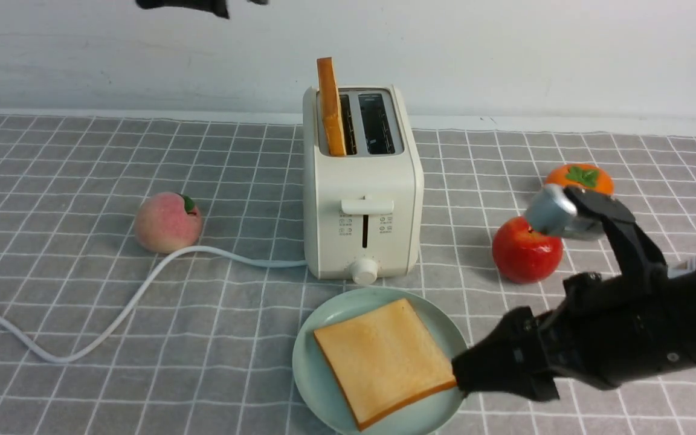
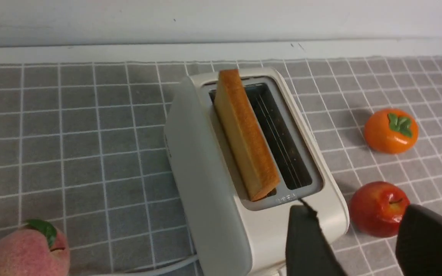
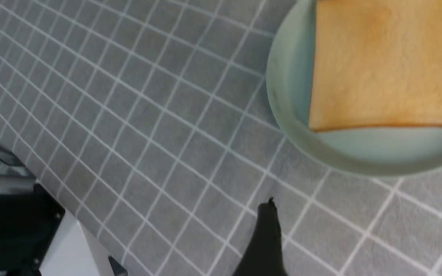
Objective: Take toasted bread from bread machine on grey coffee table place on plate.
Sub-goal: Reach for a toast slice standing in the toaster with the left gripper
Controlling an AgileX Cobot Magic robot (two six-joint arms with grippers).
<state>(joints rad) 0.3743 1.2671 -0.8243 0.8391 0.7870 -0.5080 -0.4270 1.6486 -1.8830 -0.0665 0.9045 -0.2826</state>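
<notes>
Lying flat on plate (image 1: pixel 303 357), toasted bread (image 1: pixel 384 361) — pale golden, orange-brown crust

The bread machine (image 1: pixel 360 199) is below the left gripper, flanked rightward by apple (image 1: pixel 526 252) and persimmon (image 1: pixel 579 178), leftward by peach (image 1: pixel 168 222) and cord (image 1: pixel 263 263).

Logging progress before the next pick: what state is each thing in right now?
plated toast: lying flat, not held.
second toast: upright in the left slot, sticking out.
bread machine: lever up, right slot empty.
plate: holds one slice.
left gripper: open, empty, above the bread machine.
right gripper: open, empty, beside the plate.
</notes>
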